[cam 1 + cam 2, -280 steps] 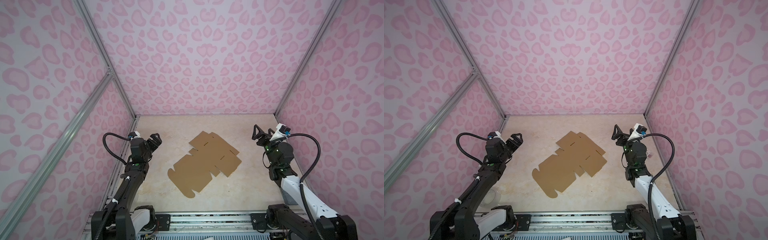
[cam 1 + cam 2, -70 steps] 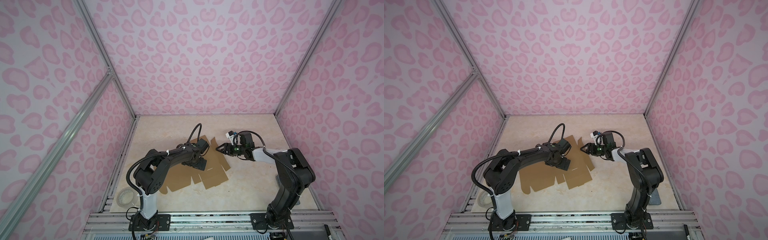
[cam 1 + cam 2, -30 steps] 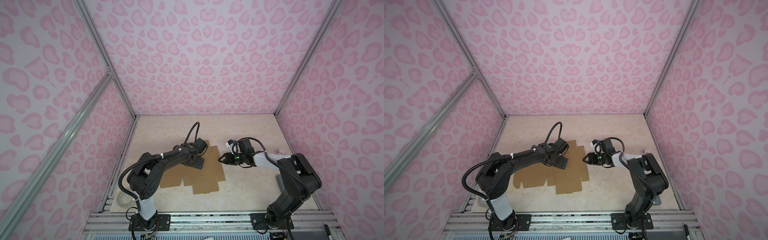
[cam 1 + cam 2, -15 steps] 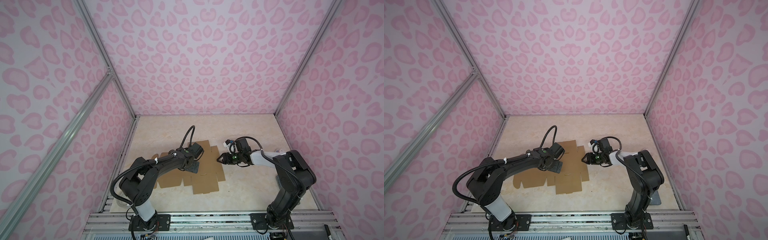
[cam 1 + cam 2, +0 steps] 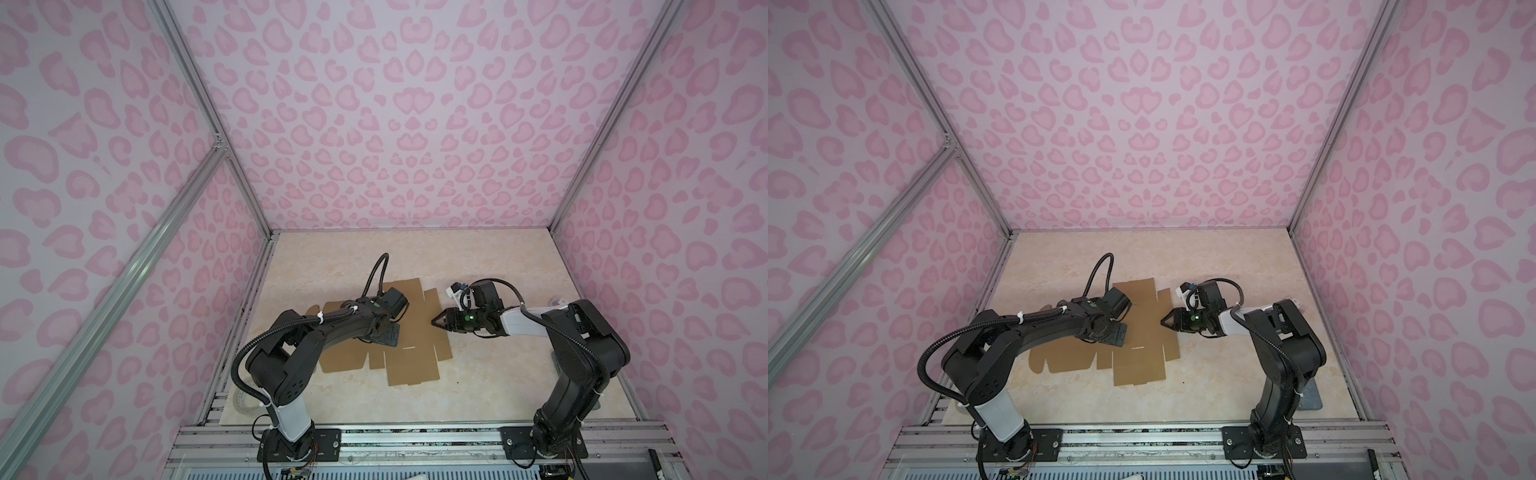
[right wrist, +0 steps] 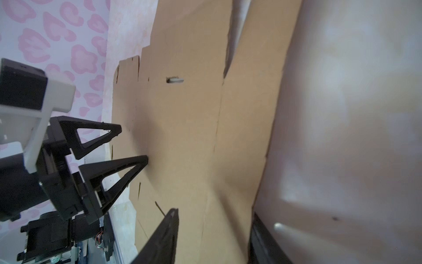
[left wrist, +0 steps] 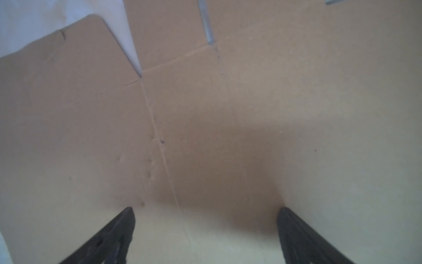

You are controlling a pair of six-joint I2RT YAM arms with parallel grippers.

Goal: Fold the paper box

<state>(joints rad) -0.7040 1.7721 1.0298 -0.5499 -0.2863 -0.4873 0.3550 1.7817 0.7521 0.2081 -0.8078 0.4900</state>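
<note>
paper box [image 5: 411,370] lies flat and unfolded.

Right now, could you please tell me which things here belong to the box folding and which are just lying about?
Part of the job:
- paper box, flat on the table
- left gripper, open, tips on the box
- right gripper, at the box's edge

Just lying about:
- tape roll
- packet
- grey mat
</note>
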